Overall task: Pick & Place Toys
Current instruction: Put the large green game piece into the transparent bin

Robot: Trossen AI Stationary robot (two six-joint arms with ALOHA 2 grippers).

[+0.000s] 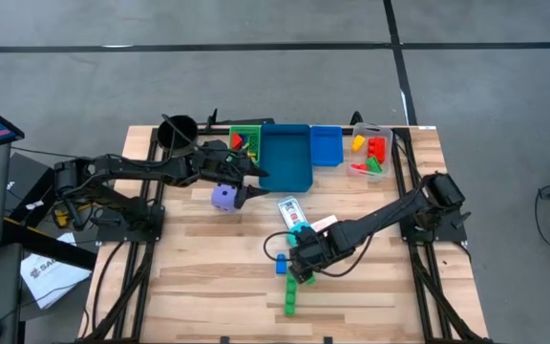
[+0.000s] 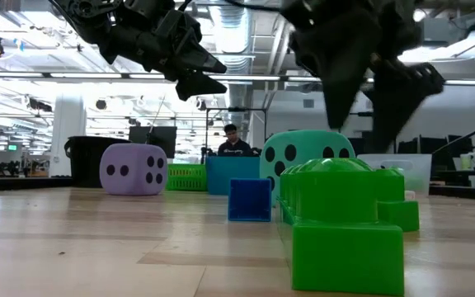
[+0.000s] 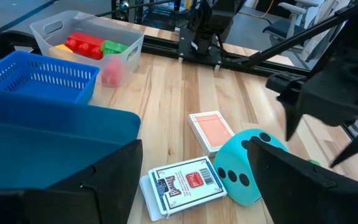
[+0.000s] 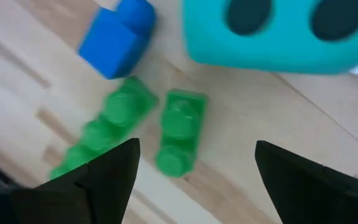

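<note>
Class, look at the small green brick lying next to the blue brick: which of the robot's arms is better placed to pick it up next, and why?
The right. The right gripper hangs open directly above the small green brick, beside the blue brick. The left gripper is far off, near the purple die.

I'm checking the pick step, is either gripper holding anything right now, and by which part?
Nothing is held. The right gripper hangs open above the small green brick, fingers apart and clear of it. The left gripper is open near the purple die, empty.

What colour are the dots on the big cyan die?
Dark, nearly black, on the cyan die; clearest in the left wrist view.
</note>
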